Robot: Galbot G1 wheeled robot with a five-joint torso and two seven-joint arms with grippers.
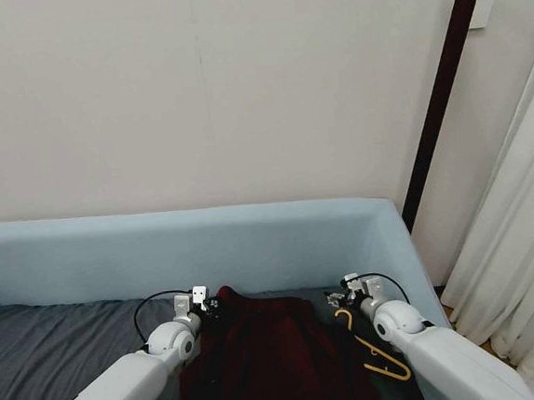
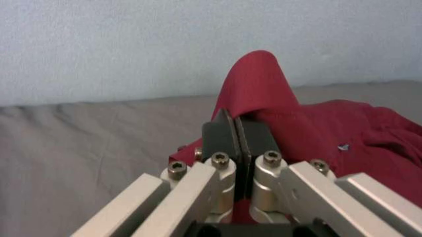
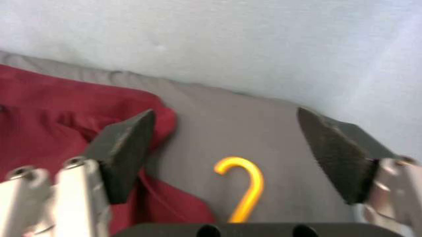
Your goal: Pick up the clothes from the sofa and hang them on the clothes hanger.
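1. The red garment (image 2: 310, 123) is soft, matt cloth, finely woven and creased
2. The sofa (image 1: 206, 247) has a backrest of pale blue matt fabric with a fine grain; its seat cushion (image 1: 55, 345) is grey woven cloth
3. The hanger (image 3: 245, 187) looks like smooth, glossy yellow plastic
4. The left gripper (image 2: 235, 123) has brushed metal links and matt black jaws
5. The right gripper (image 3: 226, 118) has black jaws with a rough, grainy face

the left arm (image 1: 116, 396) and right arm (image 1: 459, 361) were smooth white shells, each with a round pale joint (image 1: 172, 339) behind its claw and a thin black cable (image 1: 150, 306) looping there. the left gripper (image 2: 235, 123) had flat black pads (image 2: 254, 143) on brushed silver links (image 2: 191, 192), with hex-socket screws (image 2: 220, 159) just behind. the right gripper (image 3: 226, 116) had rough dark wedge pads (image 3: 333, 153).
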